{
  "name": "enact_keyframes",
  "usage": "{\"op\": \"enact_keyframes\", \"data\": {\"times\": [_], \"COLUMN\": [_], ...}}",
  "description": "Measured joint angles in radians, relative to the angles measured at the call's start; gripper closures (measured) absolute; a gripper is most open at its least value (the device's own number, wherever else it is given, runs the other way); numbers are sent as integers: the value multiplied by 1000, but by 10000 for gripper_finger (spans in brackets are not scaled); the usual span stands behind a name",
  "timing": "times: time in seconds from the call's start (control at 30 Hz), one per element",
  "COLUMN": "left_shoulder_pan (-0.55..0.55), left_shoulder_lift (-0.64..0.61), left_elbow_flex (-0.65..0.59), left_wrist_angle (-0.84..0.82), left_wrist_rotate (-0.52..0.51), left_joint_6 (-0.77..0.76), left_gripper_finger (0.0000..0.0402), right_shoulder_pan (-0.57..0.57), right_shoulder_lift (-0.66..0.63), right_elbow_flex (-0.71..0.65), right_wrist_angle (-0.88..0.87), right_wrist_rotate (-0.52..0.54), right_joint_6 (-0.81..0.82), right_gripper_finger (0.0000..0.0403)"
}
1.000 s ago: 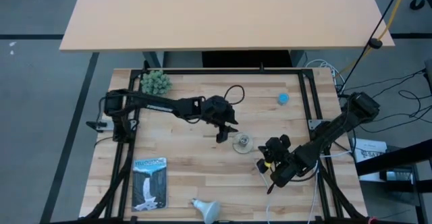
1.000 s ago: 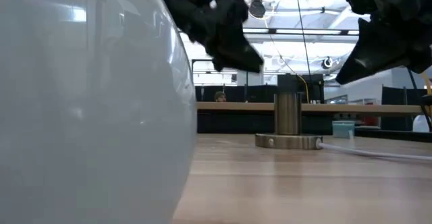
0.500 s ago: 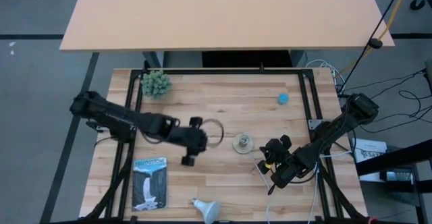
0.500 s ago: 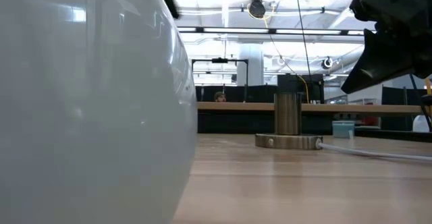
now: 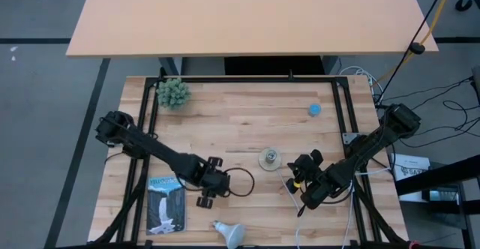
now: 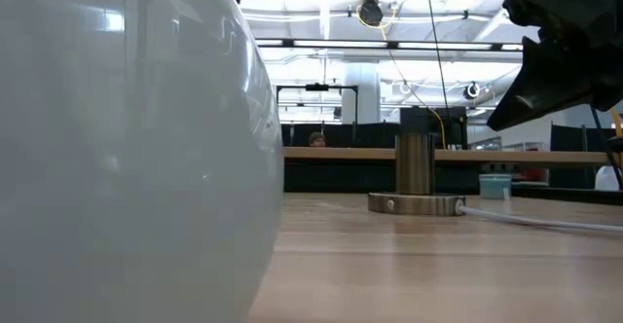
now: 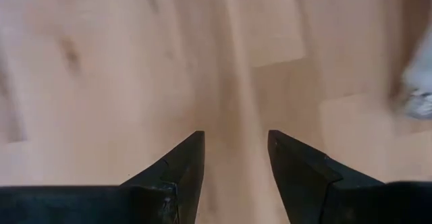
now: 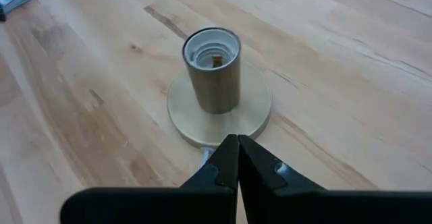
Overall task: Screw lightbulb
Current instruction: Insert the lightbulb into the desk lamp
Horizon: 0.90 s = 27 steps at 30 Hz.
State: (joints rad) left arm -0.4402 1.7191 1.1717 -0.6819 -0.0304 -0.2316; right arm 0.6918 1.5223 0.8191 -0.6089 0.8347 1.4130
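A small white lightbulb [image 5: 231,234] lies unheld at the wooden worktop's [image 5: 247,106] near edge, the left end effector [image 5: 205,197] hovering open just beside it, while the closed right end effector [image 5: 295,183] waits near the empty brass socket [image 5: 269,158].

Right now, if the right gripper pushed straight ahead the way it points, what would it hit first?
Probably the lamp socket: it stands upright on its round base right ahead of the shut right gripper, with only bare table between. The gripper's height is unclear.

A grey floor [image 5: 45,91] and a second tan table [image 5: 247,16] are seen beyond; bright ceiling lights [image 6: 321,17] are noted overhead.
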Motion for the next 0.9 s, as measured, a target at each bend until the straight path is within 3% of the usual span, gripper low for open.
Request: {"op": "enact_keyframes", "data": {"times": [0.3,0.63,0.9], "left_shoulder_pan": [-106,-108,-148], "left_shoulder_lift": [3,3,3], "left_elbow_flex": [0,0,0], "left_wrist_angle": [93,92,109], "left_wrist_rotate": [-76,-147,-156], "left_joint_6": [-114,-335,-414], "left_gripper_finger": [234,233,175], "right_shoulder_pan": [20,31,64], "right_shoulder_lift": [0,0,0], "right_elbow_flex": [0,0,0], "right_wrist_angle": [12,66,67], "right_wrist_rotate": [-5,-94,-119], "right_joint_6": [-6,-11,34], "right_gripper_finger": [403,403,403]}}
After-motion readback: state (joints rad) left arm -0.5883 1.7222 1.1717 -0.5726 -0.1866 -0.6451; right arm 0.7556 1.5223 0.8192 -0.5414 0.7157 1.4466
